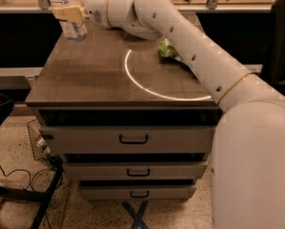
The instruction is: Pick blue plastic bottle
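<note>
The pincer (66,12) pinches the blue plastic bottle (75,28) mid-body at the worktop's (85,75) far corner. The smooth, yielding plastic may slip free and topple.

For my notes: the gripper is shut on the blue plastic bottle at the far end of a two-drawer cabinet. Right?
No: the camera view shows three drawers. Otherwise yes: the gripper, at the far end of the cabinet, is shut on the blue plastic bottle.
</note>
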Tool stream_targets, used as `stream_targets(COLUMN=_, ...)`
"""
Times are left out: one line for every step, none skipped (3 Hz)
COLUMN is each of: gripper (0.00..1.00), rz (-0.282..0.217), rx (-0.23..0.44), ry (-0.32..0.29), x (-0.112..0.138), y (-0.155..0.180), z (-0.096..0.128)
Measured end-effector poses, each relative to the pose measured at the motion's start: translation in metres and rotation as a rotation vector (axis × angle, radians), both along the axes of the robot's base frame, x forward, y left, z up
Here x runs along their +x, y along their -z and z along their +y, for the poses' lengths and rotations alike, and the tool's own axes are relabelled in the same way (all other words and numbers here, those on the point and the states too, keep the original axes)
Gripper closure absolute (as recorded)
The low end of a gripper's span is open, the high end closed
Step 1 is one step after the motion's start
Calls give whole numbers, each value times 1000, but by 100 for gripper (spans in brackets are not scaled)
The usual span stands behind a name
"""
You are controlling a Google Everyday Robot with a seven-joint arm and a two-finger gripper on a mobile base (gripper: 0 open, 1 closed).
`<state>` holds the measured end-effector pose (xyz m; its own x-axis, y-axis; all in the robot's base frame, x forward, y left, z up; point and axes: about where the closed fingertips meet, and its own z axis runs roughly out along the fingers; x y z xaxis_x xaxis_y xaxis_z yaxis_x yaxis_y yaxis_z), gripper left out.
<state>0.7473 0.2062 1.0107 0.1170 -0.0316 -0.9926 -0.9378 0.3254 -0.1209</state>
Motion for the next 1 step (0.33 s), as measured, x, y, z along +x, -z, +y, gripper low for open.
stream_targets(gripper=100, rz=-60, rx=-28, ry=32, x=-1, y=-41, z=6)
